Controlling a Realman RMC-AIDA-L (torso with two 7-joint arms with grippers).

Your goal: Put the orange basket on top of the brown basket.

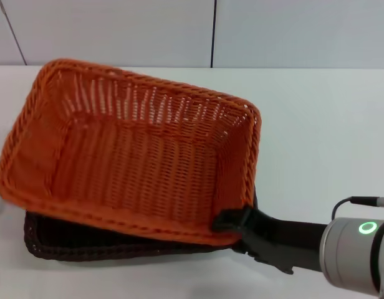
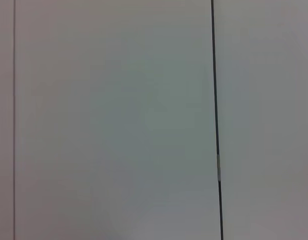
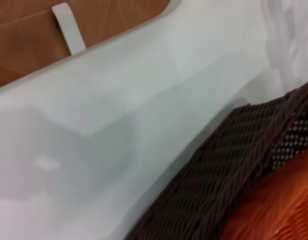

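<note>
The orange basket point(image 1: 136, 156) sits tilted over the brown basket point(image 1: 61, 243), its near right corner lowest; only the brown basket's front rim and left corner show beneath it. My right gripper point(image 1: 232, 225) comes in from the lower right and is shut on the orange basket's near right rim corner. Close up, the right wrist view shows the brown basket's braided rim point(image 3: 219, 170) and a patch of the orange basket point(image 3: 274, 210). The left gripper is out of view; its wrist camera shows only a plain white surface.
The white table point(image 1: 323, 137) stretches to the right and behind the baskets, ending at a white panelled wall point(image 1: 179, 31). In the right wrist view a brown floor point(image 3: 54, 40) shows beyond the table edge.
</note>
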